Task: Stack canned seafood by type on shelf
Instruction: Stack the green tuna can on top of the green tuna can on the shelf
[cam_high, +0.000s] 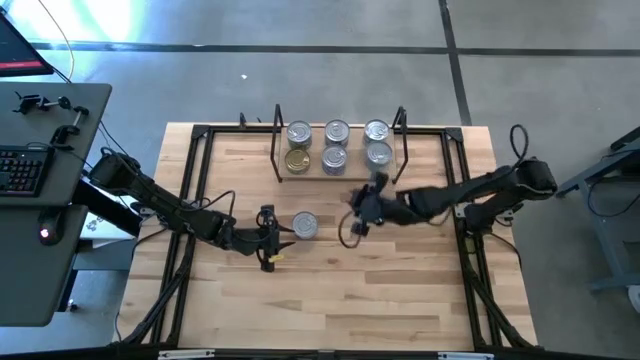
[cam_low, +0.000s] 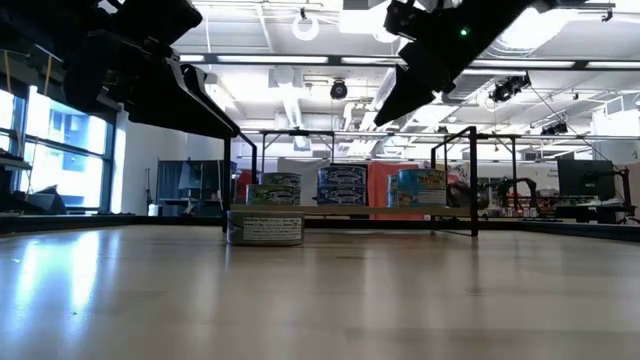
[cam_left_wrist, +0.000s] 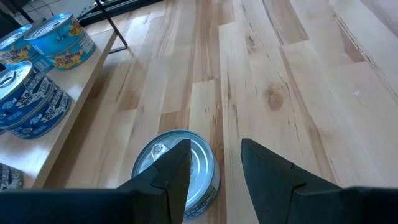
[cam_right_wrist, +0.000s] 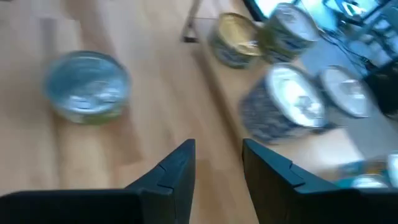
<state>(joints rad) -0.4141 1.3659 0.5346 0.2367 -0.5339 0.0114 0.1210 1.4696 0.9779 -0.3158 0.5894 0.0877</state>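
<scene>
One silver-lidded tin (cam_high: 305, 226) of the canned seafood lies flat on the wooden table, in front of the shelf (cam_high: 355, 172). On the shelf's board stand several more tins (cam_high: 337, 145), one with a gold lid (cam_high: 298, 160). My left gripper (cam_high: 283, 238) hovers open just left of the loose tin (cam_left_wrist: 180, 165), with nothing between its fingers. My right gripper (cam_high: 356, 218) is open too, in the air right of that tin (cam_right_wrist: 87, 84) and near the shelf's front edge. In the low view the tin (cam_low: 265, 228) sits before the shelf (cam_low: 370, 210).
A black tube frame (cam_high: 200, 135) runs around the tabletop. A desk with a keyboard (cam_high: 25, 170) stands off the table's left side. Bare wood (cam_high: 340, 300) stretches from the loose tin to the near edge. Thin black wire frames (cam_high: 278, 140) close the shelf's ends.
</scene>
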